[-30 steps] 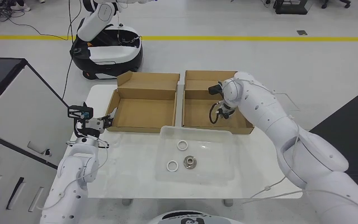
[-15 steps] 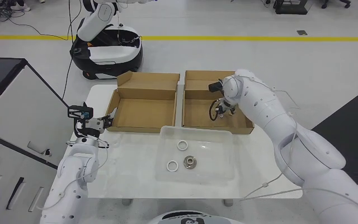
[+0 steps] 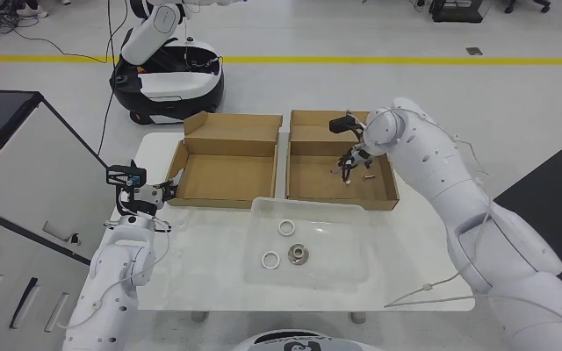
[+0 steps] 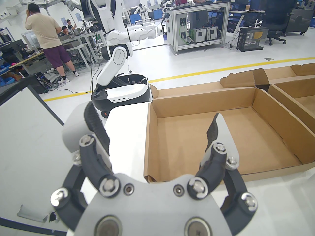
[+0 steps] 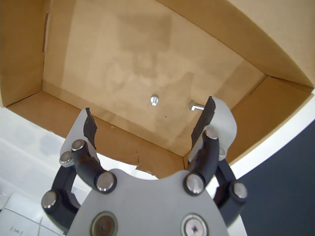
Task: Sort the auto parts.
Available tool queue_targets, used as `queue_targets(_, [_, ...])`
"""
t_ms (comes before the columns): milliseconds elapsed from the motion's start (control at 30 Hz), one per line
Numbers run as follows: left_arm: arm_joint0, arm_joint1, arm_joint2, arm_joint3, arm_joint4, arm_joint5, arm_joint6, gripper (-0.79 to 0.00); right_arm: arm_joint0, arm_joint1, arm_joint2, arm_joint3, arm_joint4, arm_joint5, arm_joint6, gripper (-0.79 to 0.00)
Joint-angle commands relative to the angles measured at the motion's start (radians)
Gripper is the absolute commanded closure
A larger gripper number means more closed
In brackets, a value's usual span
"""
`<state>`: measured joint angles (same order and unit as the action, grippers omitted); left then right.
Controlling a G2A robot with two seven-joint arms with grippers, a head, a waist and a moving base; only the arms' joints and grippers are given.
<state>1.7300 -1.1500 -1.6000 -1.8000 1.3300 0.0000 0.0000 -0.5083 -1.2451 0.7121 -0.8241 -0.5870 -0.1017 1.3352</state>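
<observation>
Right jaws released now, lifted off the right box (image 5: 246, 37) floor. Below, between them, one bolt (image 5: 154, 100); second bolt (image 5: 195, 106) beside one jaw, both delivered. Left jaws spread, empty. Probably tray (image 3: 334, 228) next.

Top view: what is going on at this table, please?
A two-armed robot is sorting auto parts. Its right gripper hangs open over the right cardboard box, where two bolts lie on its bottom. The left gripper hovers open beside the left cardboard box. Two white rings and a metal flanged part lie in the clear tray, not yet sorted.
</observation>
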Motion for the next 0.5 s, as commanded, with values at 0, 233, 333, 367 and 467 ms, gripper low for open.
queue_targets(0, [0.0,0.0,0.0,0.0,0.0,0.0,0.0,-0.785,-0.023,0.024,0.04,-0.056,0.004,-0.013,0.019,-0.785])
queue_targets(233, [0.0,0.0,0.0,0.0,0.0,0.0,0.0,-0.785,-0.155,0.115,0.229,-0.279,0.079,-0.12,0.106,-0.785])
queue_targets(333, [0.0,0.0,0.0,0.0,0.0,0.0,0.0,-0.785,-0.223,0.151,0.316,-0.372,0.118,-0.169,0.145,-0.785])
queue_targets(367, [0.0,0.0,0.0,0.0,0.0,0.0,0.0,-0.785,-0.247,0.161,0.345,-0.399,0.139,-0.188,0.158,-0.785])
queue_targets(467, [0.0,0.0,0.0,0.0,0.0,0.0,0.0,-0.785,-0.314,0.19,0.413,-0.478,0.194,-0.216,0.168,-0.785])
